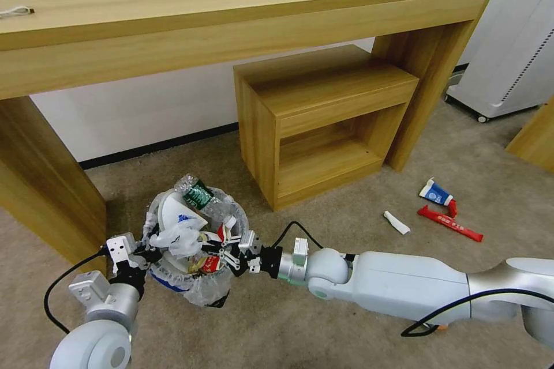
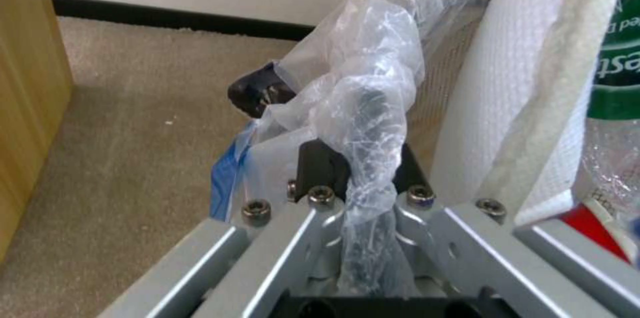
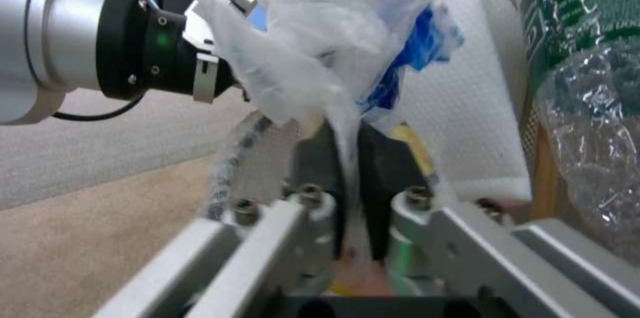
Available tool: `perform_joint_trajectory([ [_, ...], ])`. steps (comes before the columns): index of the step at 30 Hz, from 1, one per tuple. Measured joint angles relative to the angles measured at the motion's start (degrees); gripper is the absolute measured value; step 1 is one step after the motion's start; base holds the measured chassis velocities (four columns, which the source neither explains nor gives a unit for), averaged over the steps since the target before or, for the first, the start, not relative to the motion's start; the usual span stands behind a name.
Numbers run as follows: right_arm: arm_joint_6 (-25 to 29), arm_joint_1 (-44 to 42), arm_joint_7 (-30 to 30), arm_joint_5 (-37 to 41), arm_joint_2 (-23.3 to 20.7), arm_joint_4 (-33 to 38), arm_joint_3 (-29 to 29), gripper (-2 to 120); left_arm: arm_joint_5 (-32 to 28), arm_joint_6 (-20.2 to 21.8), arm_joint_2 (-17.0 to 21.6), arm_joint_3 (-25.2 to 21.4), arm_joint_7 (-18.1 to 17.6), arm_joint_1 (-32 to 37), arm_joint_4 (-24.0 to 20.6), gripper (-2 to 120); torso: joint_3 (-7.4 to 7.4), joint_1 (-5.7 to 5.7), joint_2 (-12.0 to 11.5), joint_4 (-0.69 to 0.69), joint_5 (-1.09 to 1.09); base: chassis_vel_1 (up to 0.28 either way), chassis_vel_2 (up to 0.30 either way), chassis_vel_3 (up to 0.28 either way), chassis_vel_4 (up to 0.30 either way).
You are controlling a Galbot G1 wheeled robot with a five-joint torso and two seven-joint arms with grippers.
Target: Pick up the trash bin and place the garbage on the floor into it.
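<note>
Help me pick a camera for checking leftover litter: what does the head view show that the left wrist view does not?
Head view alone: three pieces of garbage lying on the floor right of the low shelf, a blue-white carton, a red bar wrapper and a crumpled white wrapper; also the right end effector reaching over the trash bin.

Both: the left end effector clamped on the bin's bag-wrapped rim.

Also in both: the bin, a white slipper, the green-labelled bottle, beige carpet.

Bin liner whitish translucent w/ blue; bottle label green; bar wrapper red; carpet beige.
</note>
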Motion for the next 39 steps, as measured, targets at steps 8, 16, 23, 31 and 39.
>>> perform_joint_trajectory([
  [8, -0.74, -0.26, 0.26, -0.11, -1.26, 1.56, 0.92, 43, 0.01, -0.05, 0.13, -0.08, 0.01, 0.02, 0.32, 2, 0.00, 0.00, 0.00, 0.00, 0.01, 0.000, 0.000, 0.000, 0.000],
  [16, -1.26, -1.56, 0.79, -0.39, -2.93, 3.88, 4.52, 73, 0.20, -0.07, 0.15, -0.02, 0.04, 0.18, 0.89, 2, 0.00, 0.00, 0.00, 0.00, 0.00, 0.000, 0.000, 0.000, 0.000],
  [23, -1.46, -3.70, 1.21, -0.62, -4.29, 5.42, 8.31, 96, 0.27, -0.07, 0.33, -0.02, 0.06, 0.25, 1.18, 2, 0.00, -0.01, 0.00, 0.00, 0.00, 0.000, 0.000, 0.000, 0.000],
  [31, -1.45, -5.69, 1.52, -1.50, -4.63, 4.44, 10.63, 100, 0.40, -0.09, 0.24, 0.09, 0.10, 0.57, 1.04, 2, 0.00, -0.01, 0.00, 0.01, 0.00, 0.000, 0.000, 0.000, 0.000],
  [39, -1.22, -5.31, 2.04, -1.56, -3.58, 3.04, 10.93, 98, 0.84, -0.16, -0.22, 0.67, 0.33, 0.49, 1.23, 2, 0.00, -0.01, 0.00, 0.01, 0.00, 0.000, 0.000, 0.000, 0.000],
])
